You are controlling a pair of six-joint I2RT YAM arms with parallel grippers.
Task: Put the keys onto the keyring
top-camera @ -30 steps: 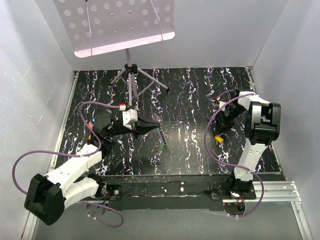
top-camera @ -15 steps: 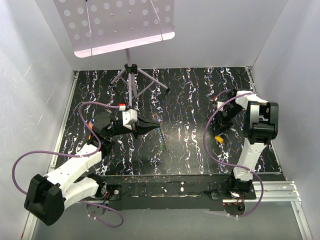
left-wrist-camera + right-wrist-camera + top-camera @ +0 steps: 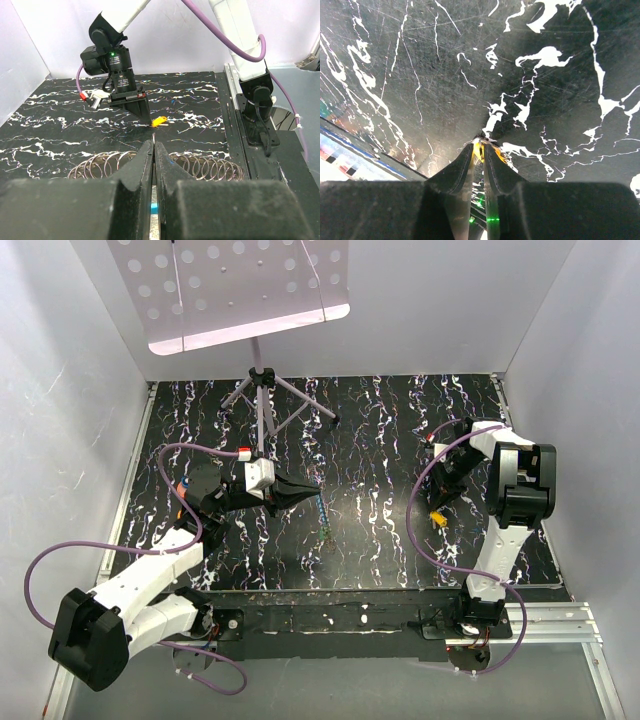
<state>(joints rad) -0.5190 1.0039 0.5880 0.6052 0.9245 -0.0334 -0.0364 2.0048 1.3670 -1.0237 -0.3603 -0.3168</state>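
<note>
**Closing on the yellow key on the right; left clamped on the coil**

Your right gripper [image 3: 436, 511] sits low over the right side of the black marbled table [image 3: 380, 460], tips down at the surface. Its jaws are narrow, still closing on the yellow key [image 3: 478, 150] at the fingertips. From the left wrist you see that key [image 3: 159, 120] poking out sideways at the tip of the right gripper [image 3: 149, 120], at table level.

Your left gripper [image 3: 316, 493] is left of centre, pointing right, with its jaws pressed together and no gap at the tips [image 3: 153, 145]. The coiled keyring [image 3: 323, 516] hangs from those tips toward the near edge. In the left wrist view its loops [image 3: 205, 167] spread out to both sides behind the fingers. A blue sliver shows low in the slit between the fingers — you can't tell from here whether that's the blue key.

The two grippers are well apart, with the coil on the left gripper's side.
</note>
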